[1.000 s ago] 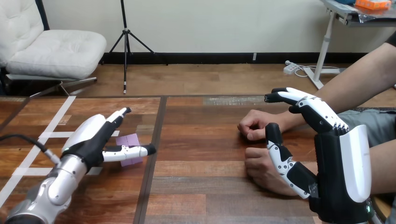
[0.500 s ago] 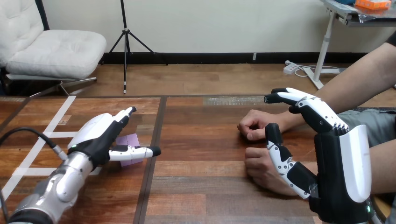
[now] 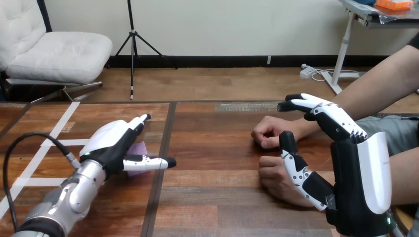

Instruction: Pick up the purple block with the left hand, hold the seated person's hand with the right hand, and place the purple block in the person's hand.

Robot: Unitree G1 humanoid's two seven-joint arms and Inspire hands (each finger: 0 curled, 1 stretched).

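Your right hand [image 3: 358,187] is the largest thing in the head view. It stands upright at the right side, its white back shell turned to the right and its black palm facing left. Its fingers bend over to the left, spread away from the thumb below them. They are curled around nothing, so read it as open and empty.

Under it you have the brown wooden plank table [image 3: 217,197], with a dark seam running down its middle and strips of white tape [image 3: 64,123] on its left part.

Your left hand [image 3: 111,145] comes in from the lower left on its silver forearm [image 3: 69,197], back shell up, low over the table's left half. Its fingers point straight ahead and to the right. The thumb sticks out sideways toward the seam, well apart from them, so this hand is also spread and grips nothing.

The person's arms enter from the right. The person's farther hand [image 3: 269,132] rests on the table as a loose fist, just left of your right fingers. The person's nearer hand [image 3: 276,175] lies curled on the table right beside your right thumb, and you cannot tell whether the two touch.

Look for the small, flat purple block [image 3: 140,149] on the table just left of the seam. It shows in the gap between your left fingers and thumb and is partly covered by the hand. You cannot tell whether the hand touches it.
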